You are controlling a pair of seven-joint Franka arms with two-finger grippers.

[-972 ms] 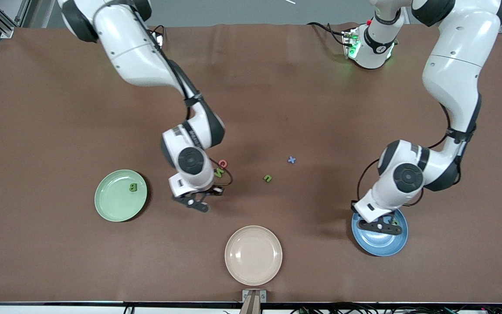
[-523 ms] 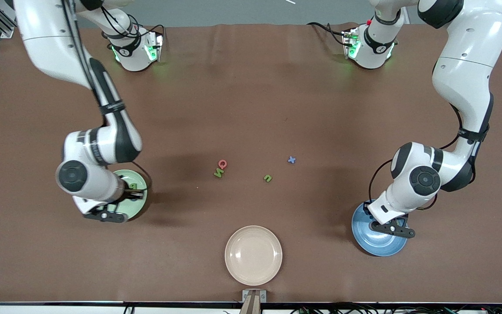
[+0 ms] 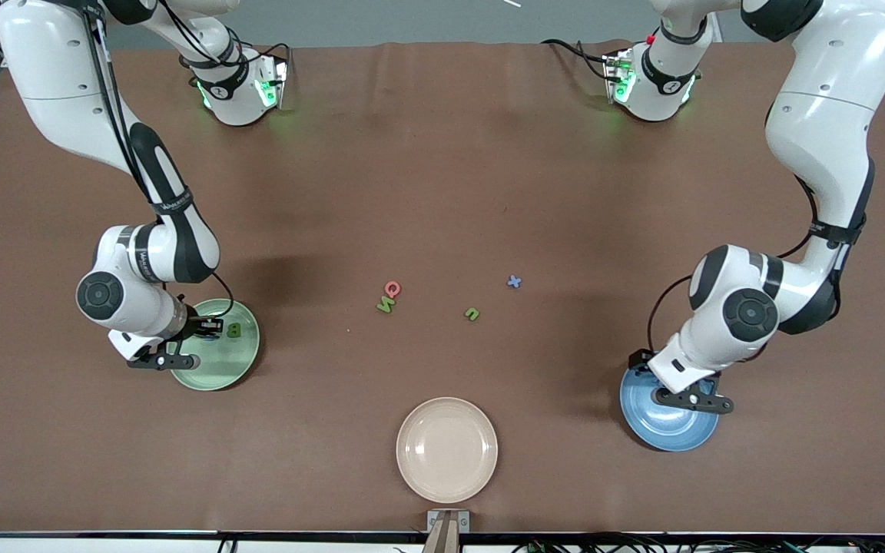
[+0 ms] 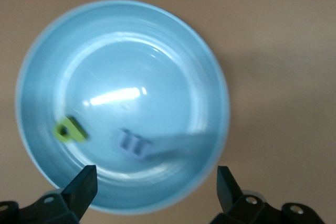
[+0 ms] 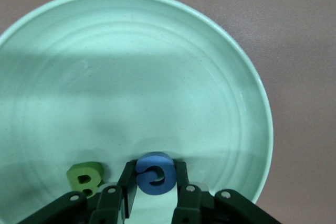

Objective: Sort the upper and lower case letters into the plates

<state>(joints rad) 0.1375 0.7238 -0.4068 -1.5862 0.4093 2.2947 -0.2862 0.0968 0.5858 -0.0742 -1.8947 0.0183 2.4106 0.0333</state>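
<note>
Plates first: we see the mint green plate (image 5: 157,66) under our right gripper (image 5: 153,195), which pinches a blue letter (image 5: 153,174) beside a green B (image 5: 85,178); the blue plate (image 4: 173,56), holding two letters, sits beneath our spread left gripper (image 4: 156,188).

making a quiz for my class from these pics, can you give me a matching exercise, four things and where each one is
Things:
1. blue G
2. green B
3. purple letter
4. red letter

Places:
a. lying in the blue plate, under the open left tool
b. on the bare table, next to a green letter
c. pinched in the right tool, over the green plate
d. resting in the green plate, not held

Pairs: 1-c, 2-d, 3-a, 4-b
</note>
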